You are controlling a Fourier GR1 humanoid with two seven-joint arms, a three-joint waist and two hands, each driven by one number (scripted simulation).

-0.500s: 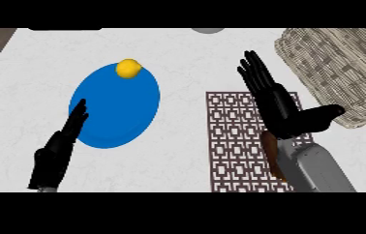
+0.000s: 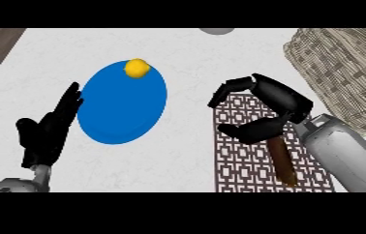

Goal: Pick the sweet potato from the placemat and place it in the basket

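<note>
Your white table [image 2: 186, 49] carries one plate [image 2: 121, 107], one placemat [image 2: 243, 165], one sweet potato [image 2: 283, 163] and one basket [image 2: 332, 68]. The right hand [image 2: 282, 100] has its fingers curled on nothing, and the left hand [image 2: 50, 131] has them straight.

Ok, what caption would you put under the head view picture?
Right hand, fingers curled, above the sweet potato on the placemat; basket at the far right.

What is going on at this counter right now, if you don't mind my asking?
The robot's right hand hangs over the patterned placemat, right above the upper end of the brown sweet potato, which lies on the mat. The hand does not have hold of it. The basket at the far right has not received it. The left hand rests open at the left, beside a blue plate carrying a small yellow fruit.
</note>
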